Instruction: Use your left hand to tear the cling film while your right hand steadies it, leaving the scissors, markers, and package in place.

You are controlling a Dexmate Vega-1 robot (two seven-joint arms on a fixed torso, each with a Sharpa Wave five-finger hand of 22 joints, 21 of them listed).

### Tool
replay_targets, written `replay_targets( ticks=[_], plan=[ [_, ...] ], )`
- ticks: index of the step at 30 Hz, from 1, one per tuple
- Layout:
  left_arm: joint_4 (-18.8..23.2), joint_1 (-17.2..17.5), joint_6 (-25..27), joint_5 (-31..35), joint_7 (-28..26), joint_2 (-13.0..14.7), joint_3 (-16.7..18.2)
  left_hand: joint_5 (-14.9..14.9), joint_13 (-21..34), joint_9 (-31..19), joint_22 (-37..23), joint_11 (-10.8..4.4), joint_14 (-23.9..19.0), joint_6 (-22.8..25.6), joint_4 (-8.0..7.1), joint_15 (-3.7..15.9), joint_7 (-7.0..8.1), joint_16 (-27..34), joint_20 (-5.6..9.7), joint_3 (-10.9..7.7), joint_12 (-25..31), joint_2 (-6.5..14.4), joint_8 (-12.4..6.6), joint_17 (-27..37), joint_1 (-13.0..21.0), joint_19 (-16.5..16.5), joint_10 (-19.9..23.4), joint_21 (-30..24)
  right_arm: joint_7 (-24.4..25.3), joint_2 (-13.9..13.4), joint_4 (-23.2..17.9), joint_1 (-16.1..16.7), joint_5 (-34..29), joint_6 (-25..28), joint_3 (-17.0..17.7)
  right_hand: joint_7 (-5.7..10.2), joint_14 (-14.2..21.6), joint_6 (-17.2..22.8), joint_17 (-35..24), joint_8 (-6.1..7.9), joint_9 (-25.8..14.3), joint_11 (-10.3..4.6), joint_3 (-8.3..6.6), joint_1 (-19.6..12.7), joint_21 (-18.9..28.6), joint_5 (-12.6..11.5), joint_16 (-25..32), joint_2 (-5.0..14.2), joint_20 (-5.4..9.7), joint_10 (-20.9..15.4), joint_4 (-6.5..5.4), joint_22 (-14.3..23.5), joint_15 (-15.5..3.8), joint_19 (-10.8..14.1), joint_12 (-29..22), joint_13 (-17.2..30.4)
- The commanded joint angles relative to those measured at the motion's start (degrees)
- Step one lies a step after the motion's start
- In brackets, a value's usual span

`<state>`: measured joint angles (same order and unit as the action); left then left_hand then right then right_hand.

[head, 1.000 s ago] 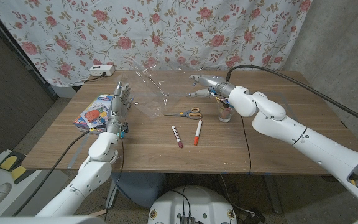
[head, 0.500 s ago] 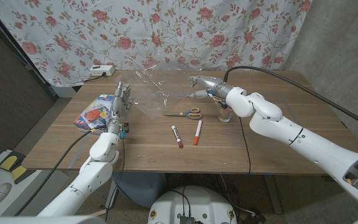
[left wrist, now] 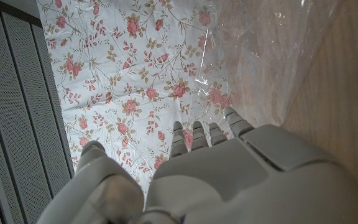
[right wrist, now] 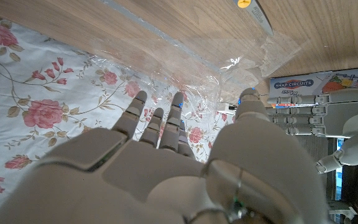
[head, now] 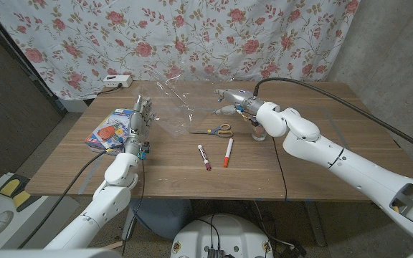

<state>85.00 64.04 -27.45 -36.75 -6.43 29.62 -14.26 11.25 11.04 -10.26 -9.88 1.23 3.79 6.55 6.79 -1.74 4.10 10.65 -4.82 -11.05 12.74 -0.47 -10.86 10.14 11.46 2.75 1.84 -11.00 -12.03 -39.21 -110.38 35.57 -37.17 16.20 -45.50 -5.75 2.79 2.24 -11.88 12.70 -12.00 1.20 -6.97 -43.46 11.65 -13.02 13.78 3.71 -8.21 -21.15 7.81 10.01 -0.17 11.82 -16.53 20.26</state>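
Floral curtain behind, wooden table below: at centre frame both hands approach the cling film, neither gripping. Left hand stands straight-fingered beside it, right hand reaches in spread. Next, I'd say, each must pinch an edge.

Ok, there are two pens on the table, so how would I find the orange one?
Start at the wooden table and find the scissors with yellow handles near its middle. Just in front of them, toward the robot, lie two markers side by side. The orange marker is the one nearer the right hand; its neighbour, the red marker, is white with one dark red end.
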Motion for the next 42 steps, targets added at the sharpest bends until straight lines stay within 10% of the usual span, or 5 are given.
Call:
replay_targets(
  ticks=[1,42],
  plan=[
    [-0.3,0.1,-0.2,0.2,-0.3,0.0,-0.2,0.4,0.2,-0.3,-0.2,-0.07,-0.1,0.2,-0.02,-0.03,0.14,0.0,-0.03,0.22,-0.1,-0.3,-0.22,0.1,0.0,-0.3,0.4,0.0,-0.1,1.4,0.6,-0.5,-2.1,1.0,-1.3,-0.22,0.3,0.2,-0.3,0.06,0.0,0.01,0.01,0.8,0.0,0.2,0.4,0.13,0.03,-0.3,-0.45,0.2,-0.27,0.4,0.1,0.3],
    [0.4,0.4,-0.1,0.1,-0.1,-0.2,-0.5,0.4,0.2,-0.3,-0.2,0.18,-0.2,0.2,0.01,-0.01,0.14,0.0,-0.05,0.38,-0.1,-0.2,-0.12,0.1,0.0,-0.4,0.6,0.0,-7.6,4.3,4.0,-5.1,-8.4,-0.4,-6.7,0.10,-1.0,-1.4,-0.6,-0.36,0.1,0.13,-1.87,-1.8,-0.3,-0.6,0.2,0.77,-0.49,0.6,1.28,0.1,0.24,-0.2,1.2,1.9]
  ],
)
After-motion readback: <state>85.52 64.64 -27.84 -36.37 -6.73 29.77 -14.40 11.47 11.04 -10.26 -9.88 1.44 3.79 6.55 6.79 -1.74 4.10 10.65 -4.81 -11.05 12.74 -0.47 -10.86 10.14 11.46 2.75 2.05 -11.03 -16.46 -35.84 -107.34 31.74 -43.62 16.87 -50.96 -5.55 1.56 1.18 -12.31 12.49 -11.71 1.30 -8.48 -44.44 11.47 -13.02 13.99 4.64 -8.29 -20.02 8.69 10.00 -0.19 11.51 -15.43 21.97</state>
